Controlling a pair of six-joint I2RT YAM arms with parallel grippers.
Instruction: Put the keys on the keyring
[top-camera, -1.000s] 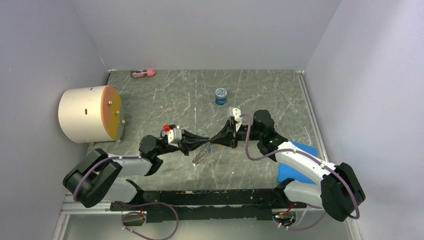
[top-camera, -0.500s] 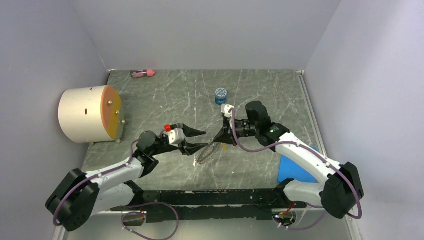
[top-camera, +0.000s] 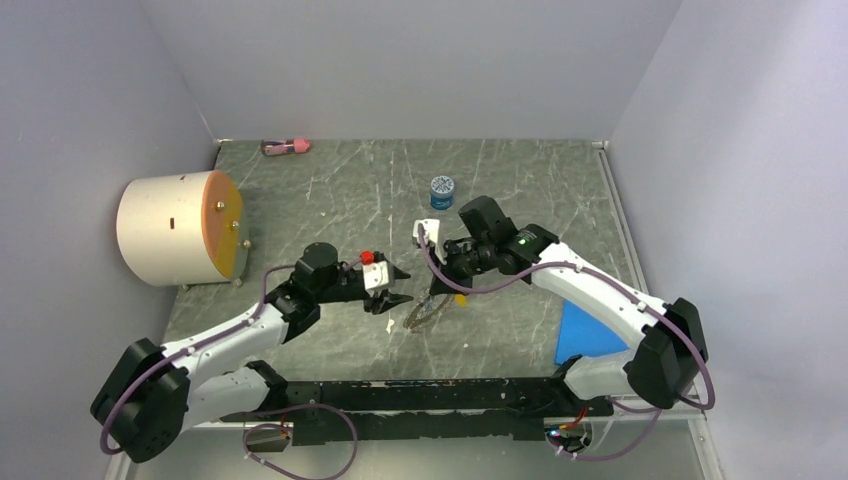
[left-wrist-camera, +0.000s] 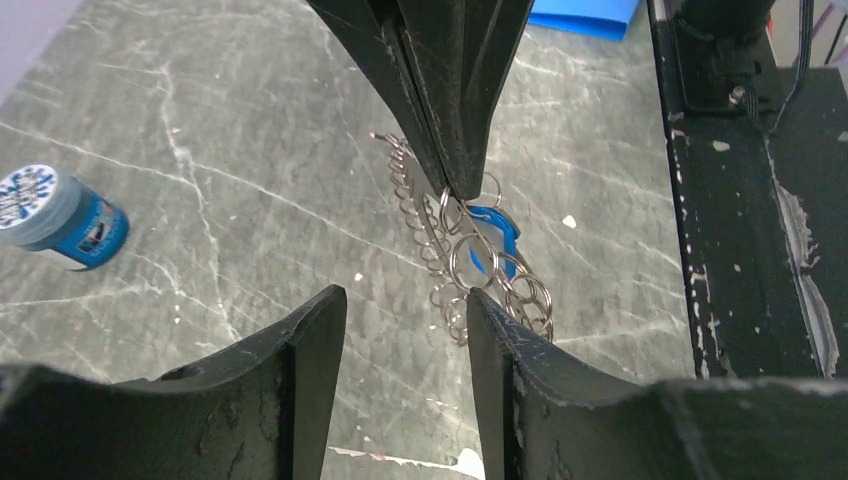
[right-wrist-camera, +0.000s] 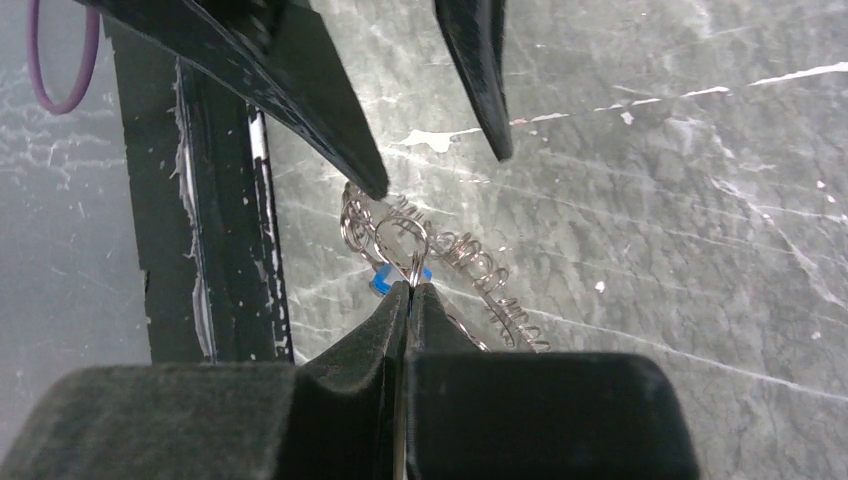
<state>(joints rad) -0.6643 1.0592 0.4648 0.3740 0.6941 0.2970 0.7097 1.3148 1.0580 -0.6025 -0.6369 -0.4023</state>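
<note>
Enclosing marbled table (top-camera: 340, 190), lilac walls (top-camera: 400, 60)

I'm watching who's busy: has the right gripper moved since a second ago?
Yes. The right gripper, jaws shut on the keyring, swung left: its wrist end was right of the blue jar, now almost straight in front of it.

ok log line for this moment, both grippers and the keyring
left gripper: open, empty, facing keyring | right gripper: shut on keyring | blue key: against keyring, just below right gripper's tips
</note>
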